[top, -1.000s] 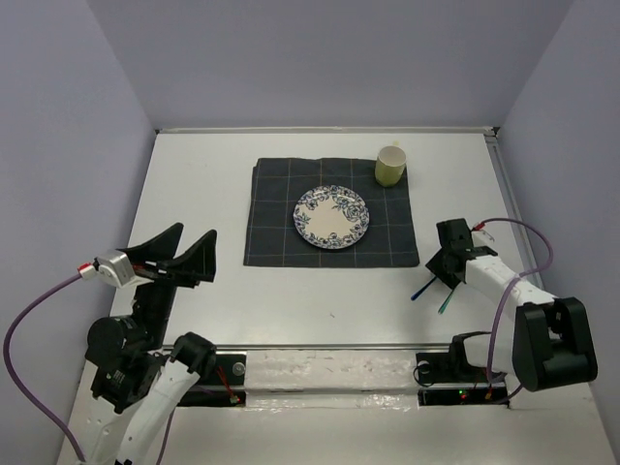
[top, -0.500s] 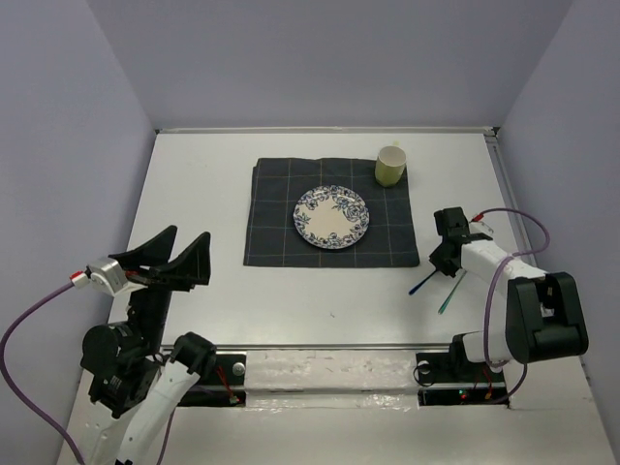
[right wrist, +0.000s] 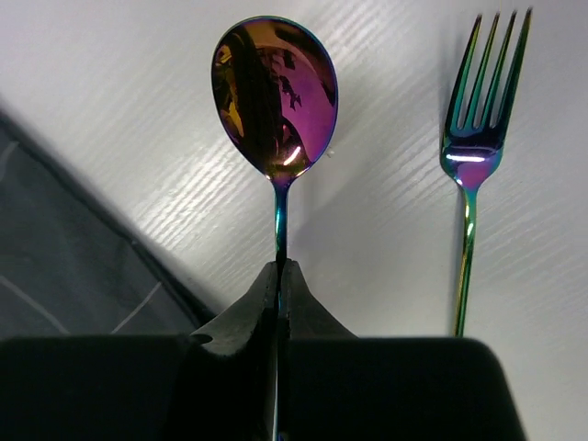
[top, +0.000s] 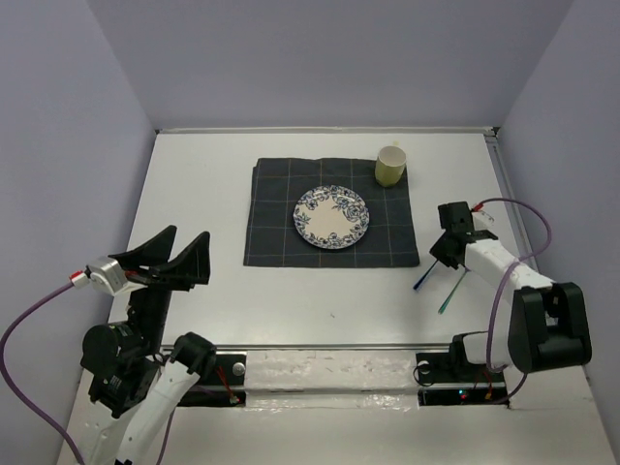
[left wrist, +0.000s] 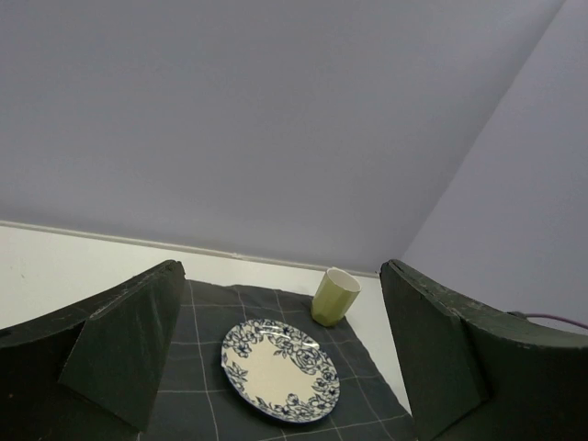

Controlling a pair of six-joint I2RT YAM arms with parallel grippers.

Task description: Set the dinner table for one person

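An iridescent spoon is held just above the white dinner table, right of the dark grid cloth. My right gripper is shut on the spoon's thin handle, with the bowl pointing away from the fingers. In the top view the right gripper is low over the spoon. A matching fork lies alongside on the right, untouched. My left gripper hangs open and empty above the table's left side. It faces the blue floral plate and the green cup.
The plate sits in the middle of the cloth and the cup stands on its far right corner. The fork lies just right of the spoon. Lilac walls close in the table on three sides.
The right gripper's jaws have shut on the spoon handle, and its wrist has shifted slightly. The left arm shifted a little early on, then held still.
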